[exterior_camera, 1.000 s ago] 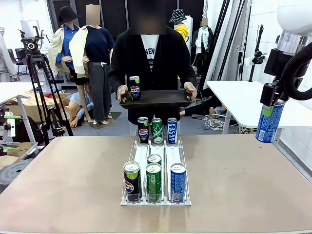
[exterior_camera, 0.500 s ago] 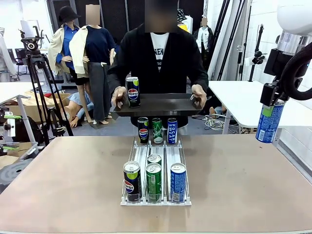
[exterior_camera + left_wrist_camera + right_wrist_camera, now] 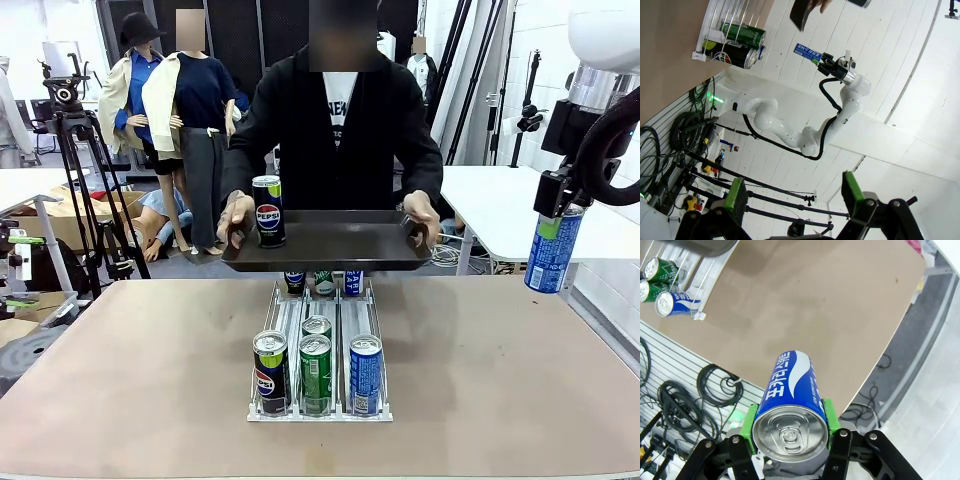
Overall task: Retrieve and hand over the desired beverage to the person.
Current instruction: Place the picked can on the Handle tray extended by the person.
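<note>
Across the table [image 3: 120, 370], the person [image 3: 335, 130] holds a dark tray [image 3: 340, 245] out over the far end of the white can rack [image 3: 320, 405], one hand [image 3: 236, 215] at its left rim and the other hand [image 3: 424, 213] at its right. A black Pepsi can [image 3: 267, 211] stands upright at the tray's left end. Compared with a second ago, the tray sits lower and closer to the rack, now hiding most of the three cans at the rack's far end.

Four cans fill the rack's near end: a Pepsi can [image 3: 270, 372], a green can [image 3: 316, 374] with another green can [image 3: 317, 326] just behind it, and a blue can [image 3: 365, 374]. Bare tabletop spreads wide on both sides of the rack.

Well right of the rack, over the table's right part, the right gripper [image 3: 788, 430] hangs in the air with its fingers clamped on a blue Pocari Sweat can [image 3: 553, 250], unmoved since the earlier frames. The left gripper [image 3: 795, 192] has its green-padded fingers [image 3: 735, 194] spread wide with nothing between them.
</note>
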